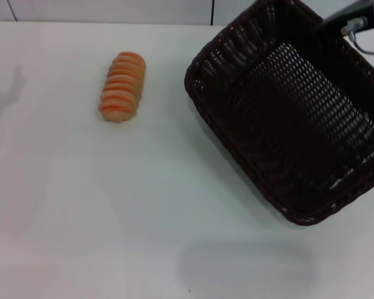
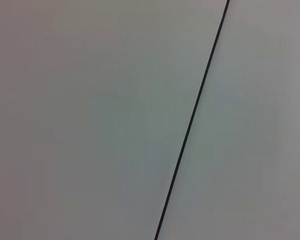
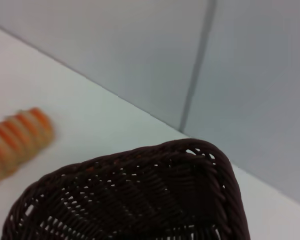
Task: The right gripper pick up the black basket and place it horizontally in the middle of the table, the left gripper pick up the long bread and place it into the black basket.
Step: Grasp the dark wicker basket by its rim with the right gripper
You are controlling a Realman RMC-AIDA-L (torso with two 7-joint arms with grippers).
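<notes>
Right of the long bread [image 1: 121, 86] on the desk [image 1: 112, 205], the black basket [image 1: 293, 112] sits skewed, its far corner meeting the right pincer [image 1: 352, 18], mostly cropped, grip unreadable; left pincer unseen.

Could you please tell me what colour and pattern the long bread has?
The long bread is orange-tan with alternating orange and pale cross ridges, best seen in the head view.

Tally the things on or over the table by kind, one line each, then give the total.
Black basket: 1
Long bread: 1
Total: 2
Part of the right arm shows at the basket's far corner; its hand is partly visible. The left hand is out of view.
</notes>
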